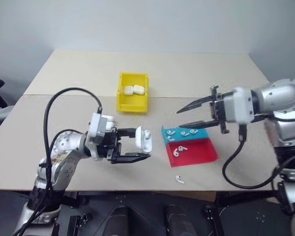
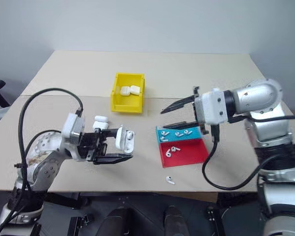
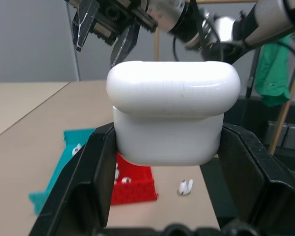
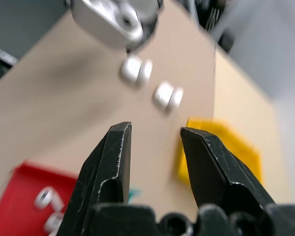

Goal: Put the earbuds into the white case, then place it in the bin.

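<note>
Earbuds lie scattered at the near right of the desk: four can be counted in the blue tray, two in the red tray just nearer than it, and one more loose earbud on the bare desk close to the near edge. One white case is up off the desk, pinched between the two black fingers of the left gripper, which reaches in level from the near left; in the left wrist view the case sits upright between the fingers with its lid open. Another case rests on the desk just beyond the left gripper. Two more cases lie side by side inside the bin, which stands at the middle of the desk, farther away than the trays. That makes four cases in all. The right gripper hangs above the far edge of the blue tray, its fingers spread apart with nothing between them, pointing left toward the held case.
</note>
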